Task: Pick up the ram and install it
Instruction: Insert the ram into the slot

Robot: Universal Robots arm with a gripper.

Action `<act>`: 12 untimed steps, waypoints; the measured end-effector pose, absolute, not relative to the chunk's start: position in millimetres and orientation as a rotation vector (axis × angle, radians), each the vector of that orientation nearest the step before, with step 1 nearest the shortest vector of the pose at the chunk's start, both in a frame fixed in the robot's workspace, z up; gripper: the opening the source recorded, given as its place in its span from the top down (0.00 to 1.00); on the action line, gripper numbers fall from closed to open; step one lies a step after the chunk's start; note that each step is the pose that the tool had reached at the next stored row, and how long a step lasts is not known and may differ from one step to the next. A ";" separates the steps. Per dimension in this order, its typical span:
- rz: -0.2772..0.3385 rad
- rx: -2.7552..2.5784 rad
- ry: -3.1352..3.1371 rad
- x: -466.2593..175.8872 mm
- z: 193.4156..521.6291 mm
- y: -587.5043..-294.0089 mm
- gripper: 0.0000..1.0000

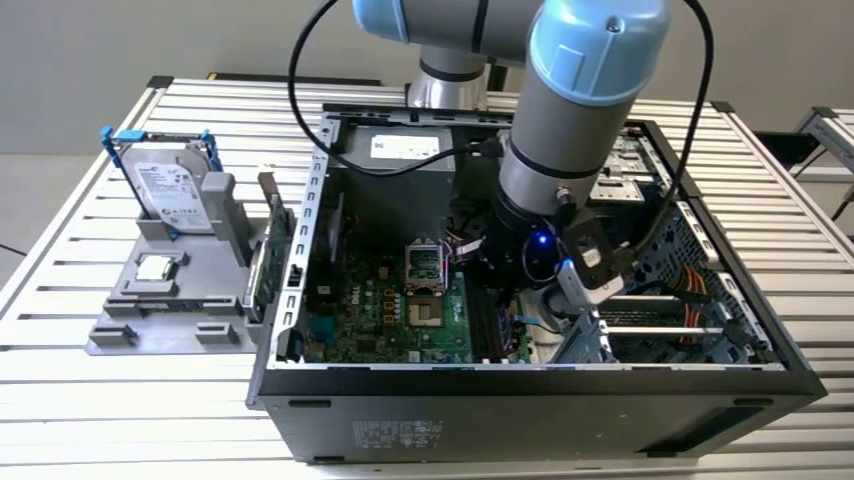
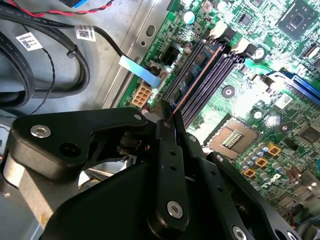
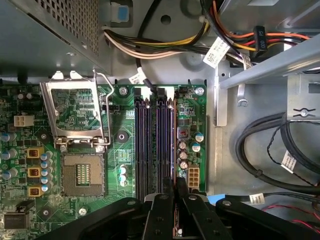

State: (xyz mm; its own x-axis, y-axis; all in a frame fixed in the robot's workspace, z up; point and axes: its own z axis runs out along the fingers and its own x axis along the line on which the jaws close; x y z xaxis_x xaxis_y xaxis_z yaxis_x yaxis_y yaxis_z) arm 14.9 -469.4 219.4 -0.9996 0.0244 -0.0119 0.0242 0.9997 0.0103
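I read the ram as the thin stick seen edge-on in the second wrist view, a coppery line running from between the end effector fingers down along the memory slots. The end effector is closed on it, gripping it around the middle. In the first wrist view the stick's edge lies along the slot nearest the small capacitors, with the end effector directly over the slot bank.

So the pickup looks done, and I judge the install to be under way: the stick is lined up with a slot and either just touching or partly entered. I cannot tell whether it is seated, nor whether the slot's end latches have closed.

In the exterior view the arm's wrist reaches down into the open computer case and blocks the slots, so the stick's depth cannot be checked from there. The middle of the stick is covered by the fingers in both wrist views. Beside the case on the desk, a grey fixture holds a hard drive upright.
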 end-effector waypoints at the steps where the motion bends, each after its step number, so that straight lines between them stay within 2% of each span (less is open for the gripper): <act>1: 0.016 0.036 3.130 14.7 219.3 -469.4 1.00; 12: 0.016 0.026 3.132 13.9 217.1 -469.5 1.00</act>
